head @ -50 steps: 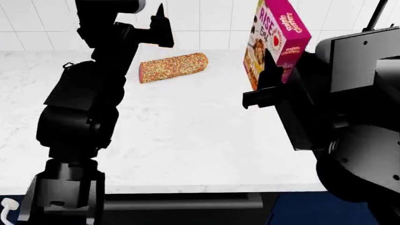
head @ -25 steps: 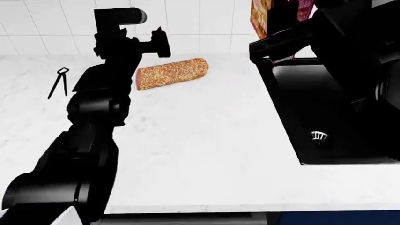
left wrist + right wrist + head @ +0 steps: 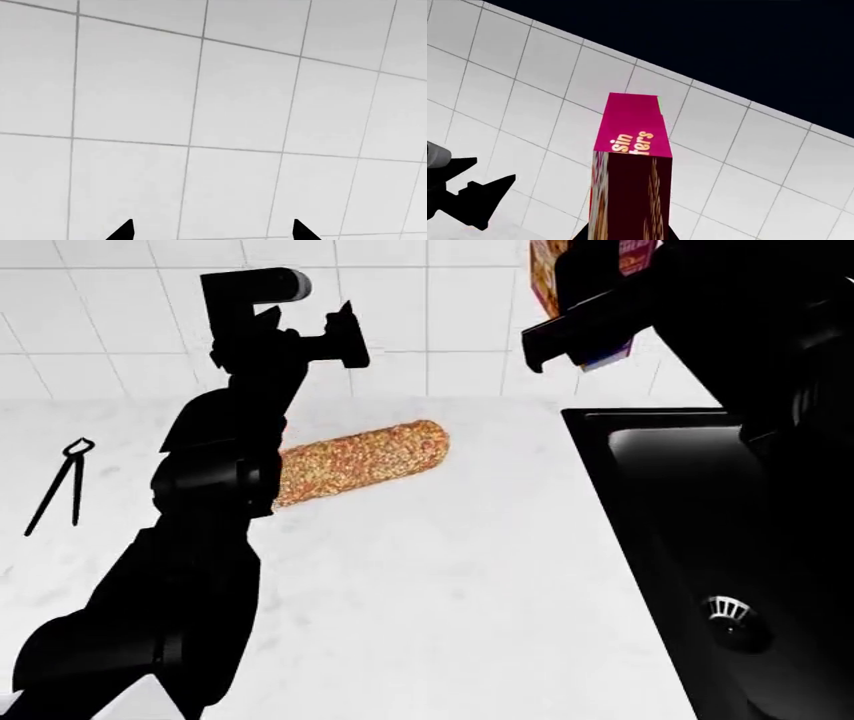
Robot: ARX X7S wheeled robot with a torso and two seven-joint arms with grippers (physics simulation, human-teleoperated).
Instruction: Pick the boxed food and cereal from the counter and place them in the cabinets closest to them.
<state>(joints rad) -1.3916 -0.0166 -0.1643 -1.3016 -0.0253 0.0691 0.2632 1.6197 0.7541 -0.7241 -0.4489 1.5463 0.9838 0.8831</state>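
Observation:
The cereal is a pink and orange box held high at the head view's top edge, in front of the tiled wall. My right gripper is shut on it. In the right wrist view the cereal stands straight out from between the jaws of my right gripper, pink end away. My left gripper is raised above the counter and stands open. In the left wrist view my left gripper faces only wall tiles, nothing between its tips. The boxed food is out of view.
A speckled brown loaf lies on the counter just beyond my left arm. Black tongs lie at the far left. A black sink is set into the counter on the right, below my right arm.
The right arm has lifted the cereal higher. The head view has swung, and the arms have moved, uncovering more of the sink and the tongs.

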